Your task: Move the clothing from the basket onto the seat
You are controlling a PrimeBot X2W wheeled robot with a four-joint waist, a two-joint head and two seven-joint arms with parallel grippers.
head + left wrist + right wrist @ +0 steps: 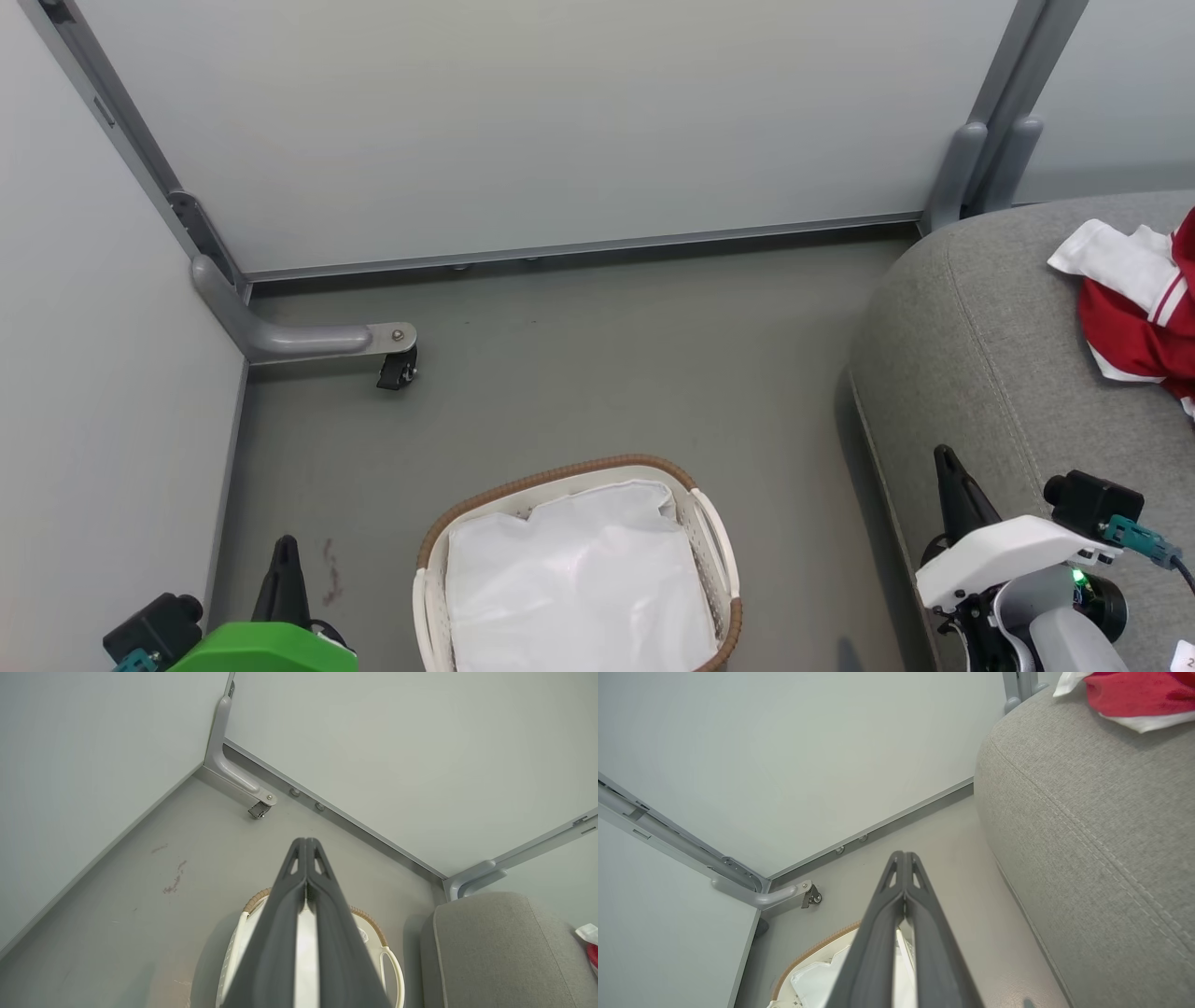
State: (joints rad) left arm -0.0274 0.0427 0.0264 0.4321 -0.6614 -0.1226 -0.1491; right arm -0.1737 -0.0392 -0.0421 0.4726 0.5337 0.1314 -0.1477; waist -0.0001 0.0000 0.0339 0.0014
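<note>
In the head view, the basket (pixel 560 471) is sitting on the grey floor (pixel 607 373) at 6 o'clock, holding nothing but its white liner (pixel 579 579), while the clothing (pixel 1134 317) is lying in a red and white heap on the seat (pixel 980 355) at 3 o'clock, well apart from the basket. The left gripper (pixel 284 551) is hanging at 7 o'clock and the right gripper (pixel 948 467) at 4 o'clock beside the seat's edge, each showing as a single dark spike. In the left wrist view, the left gripper (pixel 306 842) is pressing its fingers together at the tips and gripping nothing, the basket (pixel 369 919) is lying beneath them at 6 o'clock, and the seat (pixel 495 952) is sitting at 4 o'clock with a scrap of the clothing (pixel 592 952) at its far edge. In the right wrist view, the right gripper (pixel 903 855) is likewise holding its fingers tip to tip around nothing, the basket (pixel 817 947) is peeking in at 7 o'clock, and the clothing (pixel 1134 693) is resting on the seat (pixel 1087 835) at 1 o'clock
</note>
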